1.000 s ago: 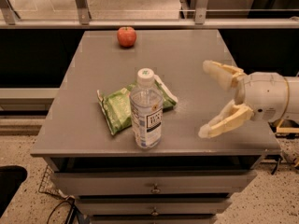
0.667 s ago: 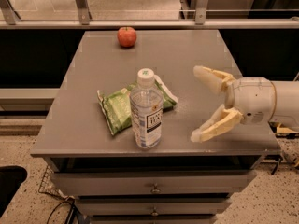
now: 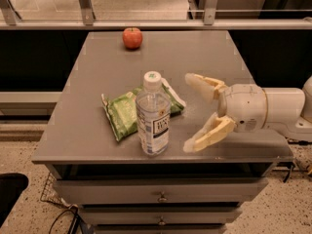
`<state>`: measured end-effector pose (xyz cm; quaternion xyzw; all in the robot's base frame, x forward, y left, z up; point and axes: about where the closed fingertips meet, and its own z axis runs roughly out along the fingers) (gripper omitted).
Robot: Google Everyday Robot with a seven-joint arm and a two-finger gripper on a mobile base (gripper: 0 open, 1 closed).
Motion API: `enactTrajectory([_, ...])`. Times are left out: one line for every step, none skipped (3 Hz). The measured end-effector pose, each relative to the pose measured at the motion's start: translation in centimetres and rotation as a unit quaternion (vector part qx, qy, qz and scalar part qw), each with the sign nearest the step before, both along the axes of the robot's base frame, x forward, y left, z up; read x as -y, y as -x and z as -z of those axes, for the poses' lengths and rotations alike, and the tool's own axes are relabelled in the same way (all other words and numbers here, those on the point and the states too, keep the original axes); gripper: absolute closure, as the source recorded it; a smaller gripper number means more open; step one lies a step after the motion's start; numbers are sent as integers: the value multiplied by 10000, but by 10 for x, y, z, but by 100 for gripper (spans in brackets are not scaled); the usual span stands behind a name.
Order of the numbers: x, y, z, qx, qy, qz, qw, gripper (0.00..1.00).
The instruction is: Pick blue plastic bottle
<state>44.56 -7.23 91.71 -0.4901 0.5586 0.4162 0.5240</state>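
A grey desk (image 3: 204,52) seen from above and in front, with drawers (image 3: 161,191) beneath its front edge. The clear plastic bottle (image 3: 153,118) stands upright near the front edge, a little left of centre, and partly overlaps a flat green snack packet (image 3: 122,113) lying behind it and to its left. The robot's tool (image 3: 187,112) reaches in from the right at about the height of the bottle's body. Its two pale fingers are spread wide apart and hold nothing, and their tips point toward the bottle, just beside it and not touching. The wide spread and sideways approach look meant to let the fingers pass either side of the bottle for a grasp around its middle. The bottle is clear plastic with water inside, a white screw cap, and a white and blue label with a dark panel. A red apple (image 3: 132,37) sits well apart near the desk's back edge.
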Motion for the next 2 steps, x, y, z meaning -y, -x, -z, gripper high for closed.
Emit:
enactTrajectory([-20,0,2,-17,-33,-261,9997,0])
enactTrajectory([-39,0,6,-93,-54,-537,9985,0])
